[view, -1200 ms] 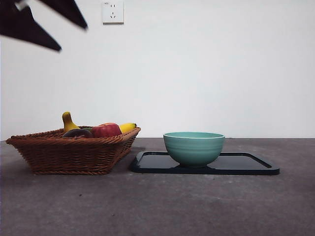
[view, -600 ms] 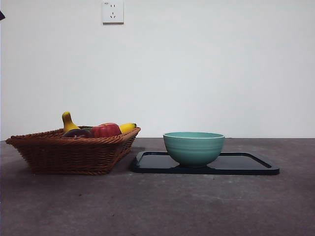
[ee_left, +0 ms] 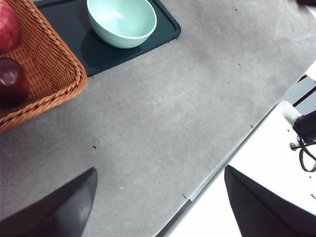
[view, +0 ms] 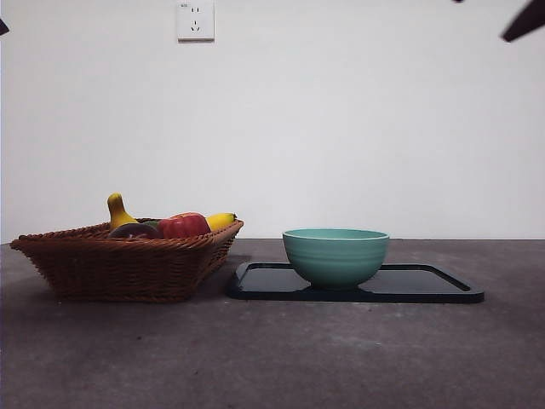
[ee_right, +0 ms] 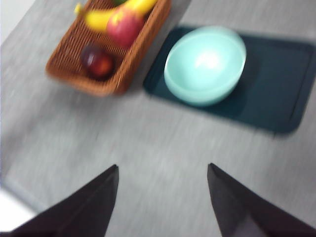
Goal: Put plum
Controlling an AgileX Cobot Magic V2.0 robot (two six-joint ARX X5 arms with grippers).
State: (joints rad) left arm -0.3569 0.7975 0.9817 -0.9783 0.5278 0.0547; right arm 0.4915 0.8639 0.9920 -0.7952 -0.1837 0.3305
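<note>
Front view: the plum (view: 134, 230) is lying in the basket (view: 119, 264), peeking over the rim just beside the apple (view: 183, 226), on the side away from the bowl (view: 335, 256). The bowl is standing on the tray (view: 426, 285) just beside the basket. Only black tips are showing at the top corners, well above the basket, so no tool is working near the fruit.

Left wrist view: the left tool (ee_left: 158, 197) is hanging over bare table (ee_left: 163, 123), its jaws spread wide and holding nothing. The plum (ee_left: 12, 81) is sitting at the basket's (ee_left: 54, 74) near corner, off to the side of this tool.

Right wrist view: blurred, the right tool (ee_right: 163, 197) is likewise spread and empty. The plum (ee_right: 98, 62) is lying ahead of it in the basket (ee_right: 123, 64), beside the apple. Which tool is nearer cannot be told; the plum being round, no grip axis matters.
</note>
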